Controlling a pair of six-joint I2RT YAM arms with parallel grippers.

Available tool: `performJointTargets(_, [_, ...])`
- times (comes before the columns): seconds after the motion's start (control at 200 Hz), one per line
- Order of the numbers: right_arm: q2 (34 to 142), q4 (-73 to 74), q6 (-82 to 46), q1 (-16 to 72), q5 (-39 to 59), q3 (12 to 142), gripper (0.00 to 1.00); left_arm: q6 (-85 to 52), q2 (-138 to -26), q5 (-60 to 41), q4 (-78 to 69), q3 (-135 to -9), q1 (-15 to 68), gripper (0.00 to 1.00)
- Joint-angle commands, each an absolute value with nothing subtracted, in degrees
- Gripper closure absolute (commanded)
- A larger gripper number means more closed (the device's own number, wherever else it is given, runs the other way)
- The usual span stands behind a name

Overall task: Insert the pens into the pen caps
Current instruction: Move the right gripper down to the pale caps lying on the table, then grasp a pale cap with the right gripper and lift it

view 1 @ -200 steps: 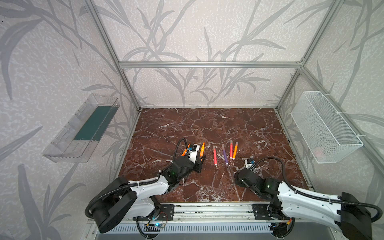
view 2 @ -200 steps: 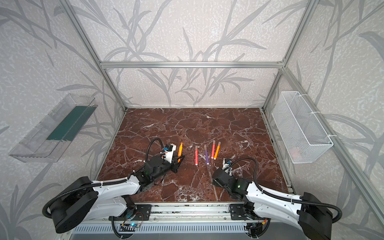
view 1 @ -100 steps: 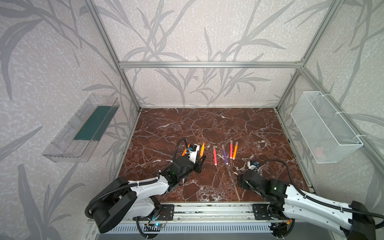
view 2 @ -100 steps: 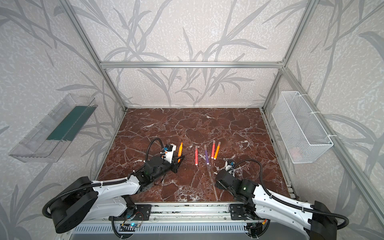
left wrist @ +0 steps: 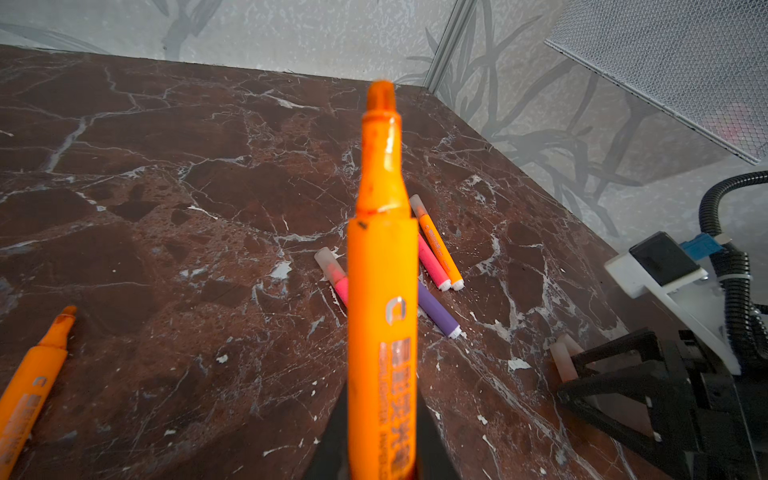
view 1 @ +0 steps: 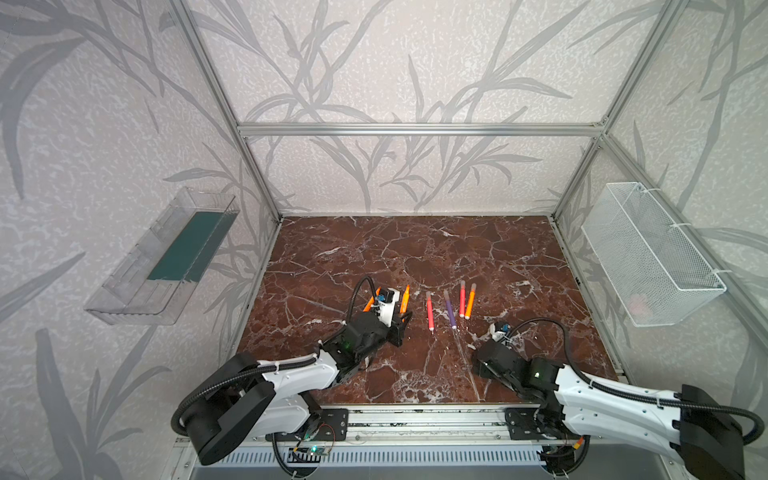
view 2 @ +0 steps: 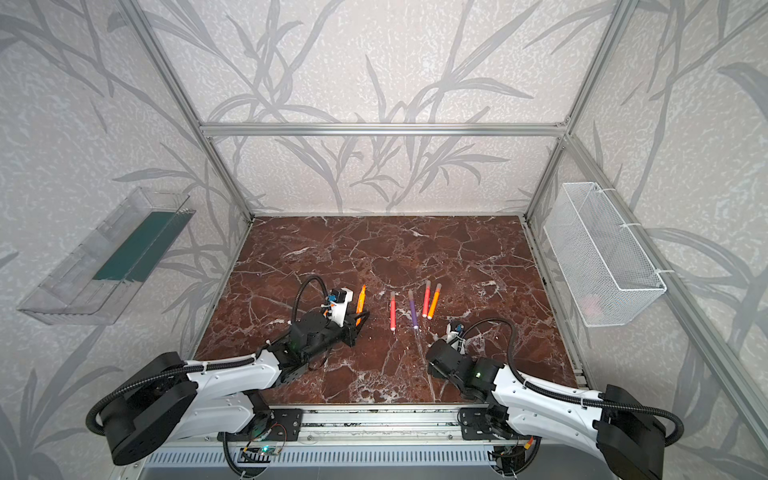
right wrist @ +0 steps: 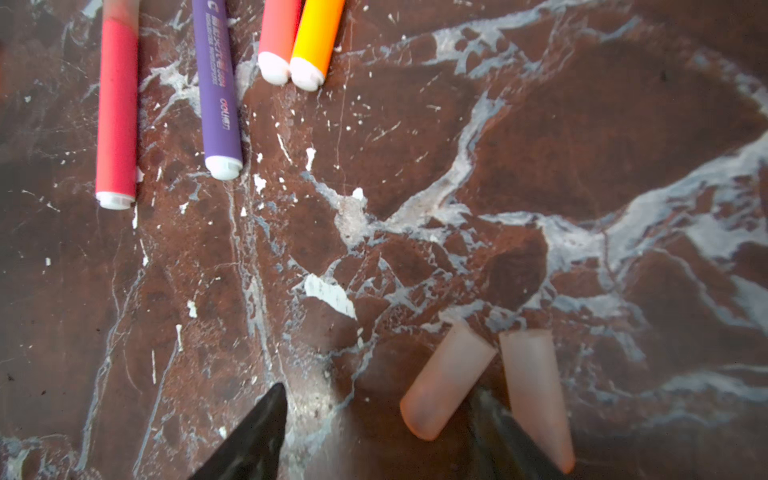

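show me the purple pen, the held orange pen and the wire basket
purple pen (right wrist: 218,83), right wrist view, mid barrel
held orange pen (left wrist: 382,270), left wrist view, barrel
wire basket (view 1: 623,257), in a top view, mesh side wall

Orange pens (left wrist: 382,291), pink-red pens (right wrist: 116,112), purple pen (right wrist: 218,83), pale pinkish caps (right wrist: 446,382), brown white-veined marble (view 1: 415,249), grey leaf-patterned walls (view 1: 374,62).

Four pens (view 1: 449,309) lay side by side on the counter (view 1: 415,249), two caps (right wrist: 446,380) together front-right of them, another pen (left wrist: 29,390) lay off to their left.
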State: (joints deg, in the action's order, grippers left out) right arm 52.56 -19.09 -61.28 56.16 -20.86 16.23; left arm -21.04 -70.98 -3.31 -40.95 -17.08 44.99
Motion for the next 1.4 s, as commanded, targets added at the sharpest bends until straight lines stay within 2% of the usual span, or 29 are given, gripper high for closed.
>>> performJointTargets(0.0, [53.61, -21.82, -60.99, 56.07, -24.62, 16.08, 0.32, -21.28, -70.92, -3.77, -41.23, -17.55, 45.0, 1.0])
performJointTargets(0.175, [53.44, -23.23, -60.3, 56.06, -27.1, 16.32, 0.33, -21.27, -71.07, -3.81, -40.99, -17.75, 45.01, 1.0])
performJointTargets(0.455, [58.6, -21.61, -57.07, 56.07, -26.34, 18.5, 0.45, -21.53, -71.5, -4.17, -41.09, -18.11, 45.08, 1.0])
performJointTargets(0.545, [60.79, -20.77, -56.61, 56.07, -26.26, 19.13, 0.52, -21.53, -71.62, -4.25, -41.13, -18.28, 45.06, 1.0])
performJointTargets(0.925, [71.71, -23.45, -56.95, 56.06, -27.02, 23.83, 0.72, -21.27, -71.01, -4.41, -40.08, -18.73, 45.02, 1.0])
performJointTargets(1.105, [75.02, -23.08, -57.11, 56.07, -25.63, 25.02, 0.85, -21.36, -70.24, -4.5, -39.38, -18.64, 45.08, 1.0])
performJointTargets(1.394, [69.57, -22.8, -57.34, 56.11, -25.43, 23.51, 0.87, -21.23, -69.46, -4.47, -38.87, -18.55, 45.03, 1.0])
